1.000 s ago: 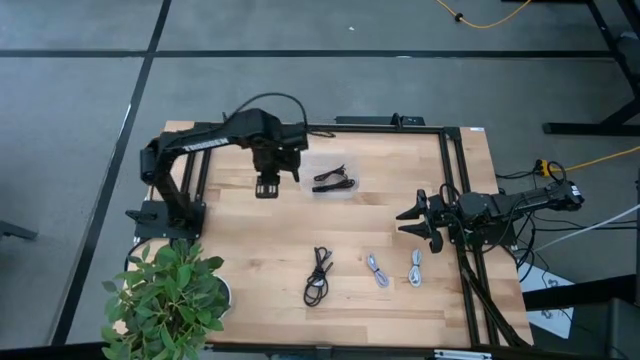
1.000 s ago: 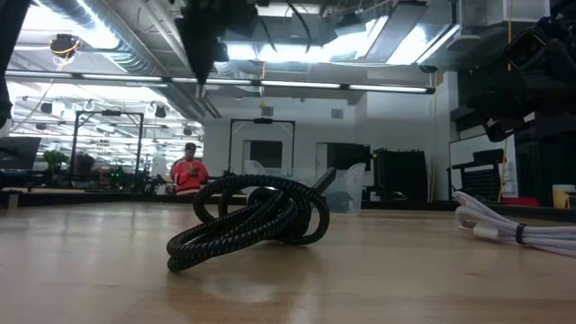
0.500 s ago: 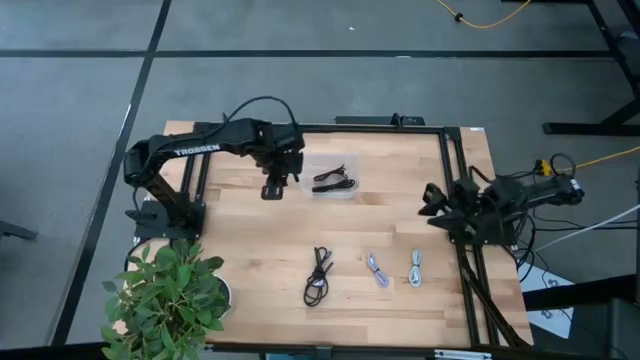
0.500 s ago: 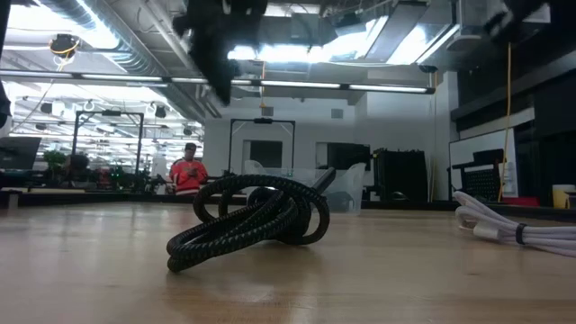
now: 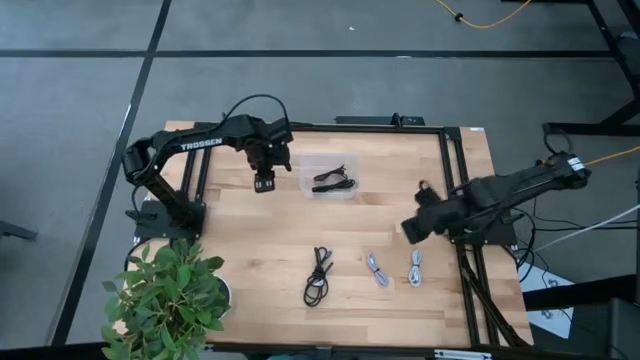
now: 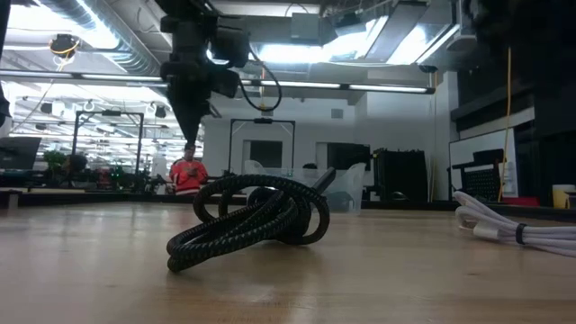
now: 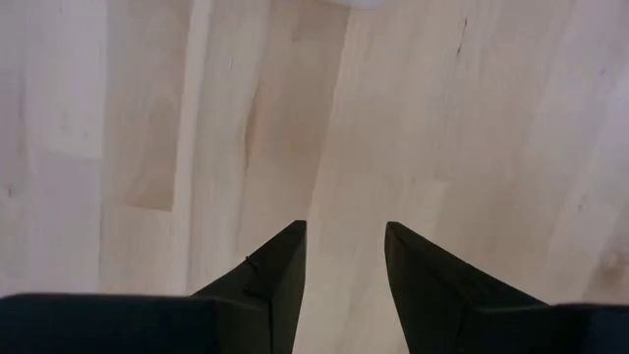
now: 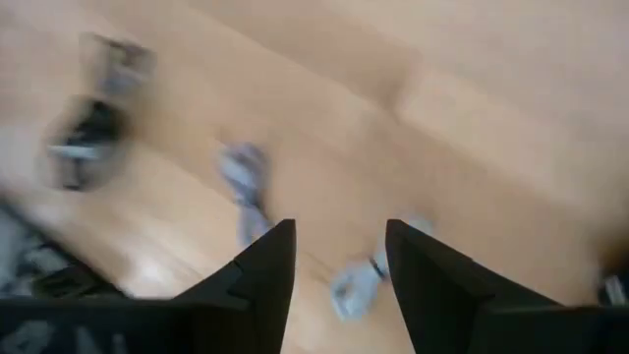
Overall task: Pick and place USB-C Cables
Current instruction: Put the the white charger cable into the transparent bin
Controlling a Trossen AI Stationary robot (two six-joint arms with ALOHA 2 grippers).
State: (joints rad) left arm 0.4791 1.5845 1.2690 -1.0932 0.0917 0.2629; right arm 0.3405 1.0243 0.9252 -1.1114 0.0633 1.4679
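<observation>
Three USB-C cables lie loose on the near part of the table: a black coil, a grey bundle and a whitish bundle. More black cable lies inside a clear container toward the far side. My left gripper hangs open over bare wood just left of the container. My right gripper is open, above the table, a little to the far side of the whitish bundle. Its wrist view shows the grey bundles and the black coil blurred.
A potted plant stands at the near left corner. A black metal frame runs along the far and right edges of the table. Bare wood lies between the container and the loose cables. A person stands far off in the room.
My right gripper has turned a good way round but barely shifted, and still hangs over the table by the light cables. My left gripper has moved slightly left, away from the container, and come lower. The cables have stayed put.
</observation>
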